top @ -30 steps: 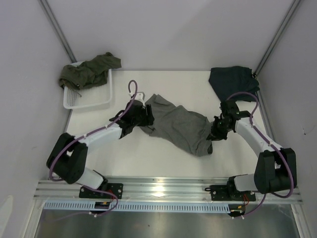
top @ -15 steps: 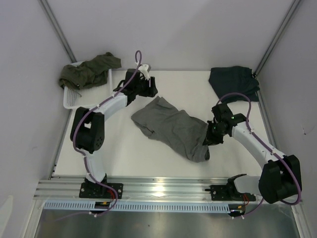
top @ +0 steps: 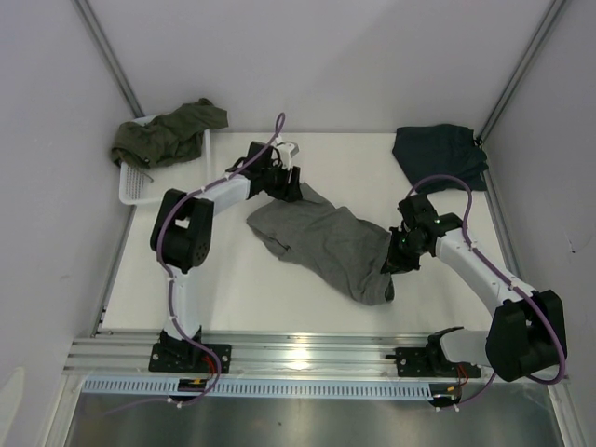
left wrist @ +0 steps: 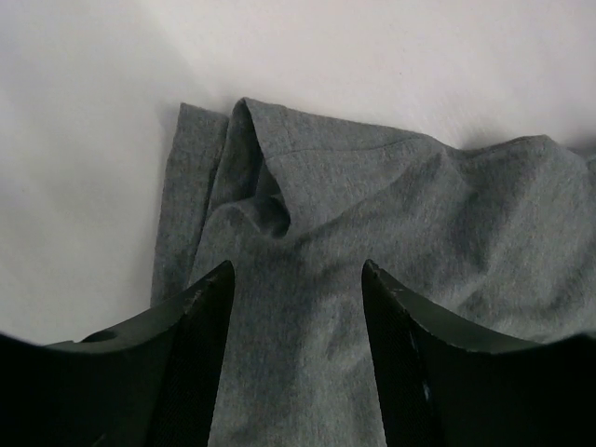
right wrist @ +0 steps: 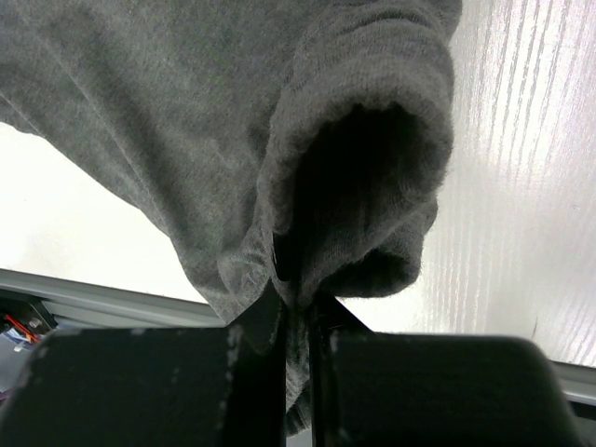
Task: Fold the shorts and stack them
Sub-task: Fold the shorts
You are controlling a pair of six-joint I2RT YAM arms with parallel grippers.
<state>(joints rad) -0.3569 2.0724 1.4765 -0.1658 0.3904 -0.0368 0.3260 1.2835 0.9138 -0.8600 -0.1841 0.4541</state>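
Observation:
The light grey shorts (top: pixel 321 240) lie spread across the middle of the table. My left gripper (top: pixel 291 189) is open over their far left corner, and its wrist view shows the grey cloth (left wrist: pixel 372 214) between the two fingers (left wrist: pixel 200 307). My right gripper (top: pixel 396 257) is shut on the right edge of the grey shorts (right wrist: pixel 354 121), with cloth pinched between the jaws. The dark navy shorts (top: pixel 438 152) lie at the far right. The olive green shorts (top: pixel 168 132) are draped over the basket.
A white mesh basket (top: pixel 172 182) stands at the far left corner under the olive shorts. Slanted metal frame posts rise at both back corners. An aluminium rail (top: pixel 307 358) runs along the near edge by the arm bases.
My left gripper let go of the grey shorts, swung to the far side, and has now come down over their far left corner. My right gripper pulled the cloth slightly leftward.

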